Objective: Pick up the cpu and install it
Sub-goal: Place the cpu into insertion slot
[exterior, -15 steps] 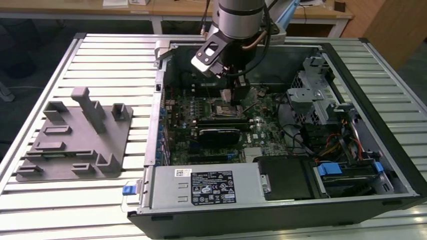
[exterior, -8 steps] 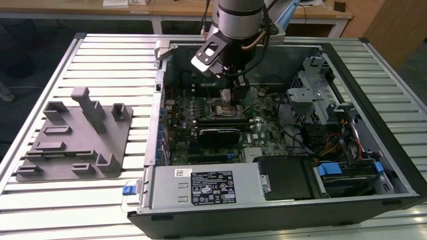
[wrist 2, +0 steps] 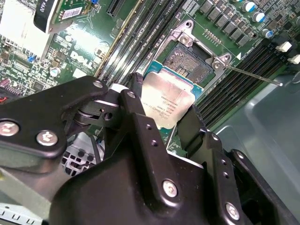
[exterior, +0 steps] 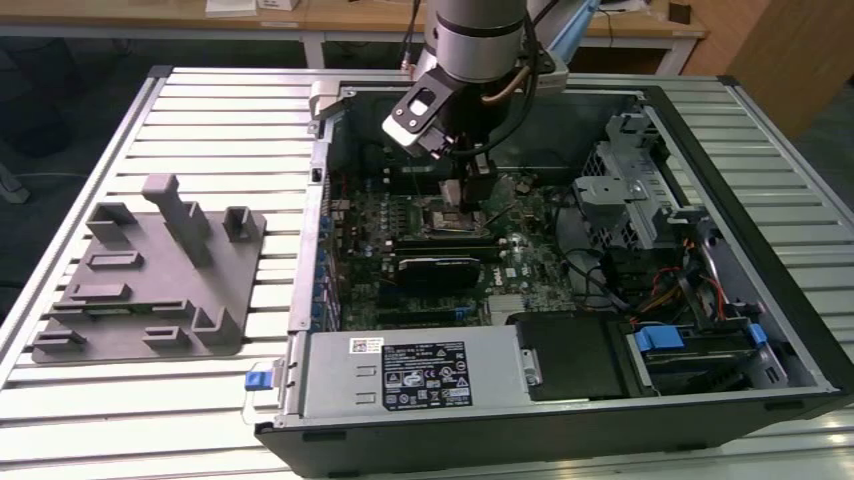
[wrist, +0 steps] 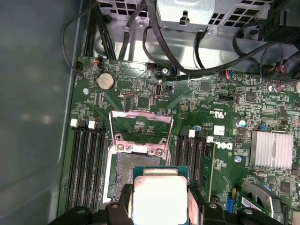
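The arm (exterior: 470, 45) reaches down into the open computer case (exterior: 534, 445), jaws clenched on the cpu (wrist 2: 166, 101), holding it just above the open motherboard socket (wrist 2: 190, 61).

Shiny silver-grey cpu (wrist 2: 166, 101) — green motherboard (wrist: 211, 101)

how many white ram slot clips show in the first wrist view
4 white clips: two on one side of the open socket by the cpu, two on the other. More may be hidden at the slots' other ends.
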`<state>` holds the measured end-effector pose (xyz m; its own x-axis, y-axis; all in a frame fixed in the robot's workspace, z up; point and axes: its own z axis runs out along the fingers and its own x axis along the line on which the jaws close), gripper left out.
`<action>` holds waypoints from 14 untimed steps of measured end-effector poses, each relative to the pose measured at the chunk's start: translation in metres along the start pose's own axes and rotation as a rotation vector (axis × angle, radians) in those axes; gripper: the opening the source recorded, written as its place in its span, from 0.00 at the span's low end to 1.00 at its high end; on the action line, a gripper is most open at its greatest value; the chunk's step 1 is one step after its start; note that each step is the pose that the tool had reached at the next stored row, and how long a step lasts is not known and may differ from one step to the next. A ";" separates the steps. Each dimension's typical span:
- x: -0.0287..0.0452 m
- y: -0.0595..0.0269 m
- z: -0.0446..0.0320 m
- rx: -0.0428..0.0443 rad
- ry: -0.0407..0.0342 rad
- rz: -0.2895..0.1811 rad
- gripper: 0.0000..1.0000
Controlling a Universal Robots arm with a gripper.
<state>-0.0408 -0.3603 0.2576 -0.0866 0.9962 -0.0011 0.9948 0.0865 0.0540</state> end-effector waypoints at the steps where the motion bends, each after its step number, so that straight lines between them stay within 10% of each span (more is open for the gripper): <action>1: 0.0002 0.0000 0.0007 0.0000 0.0000 0.000 0.54; 14: 0.0016 -0.0003 0.0092 0.0000 0.0001 0.000 0.54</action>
<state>-0.0408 -0.3588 0.2483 -0.0866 0.9962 -0.0011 0.9948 0.0866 0.0540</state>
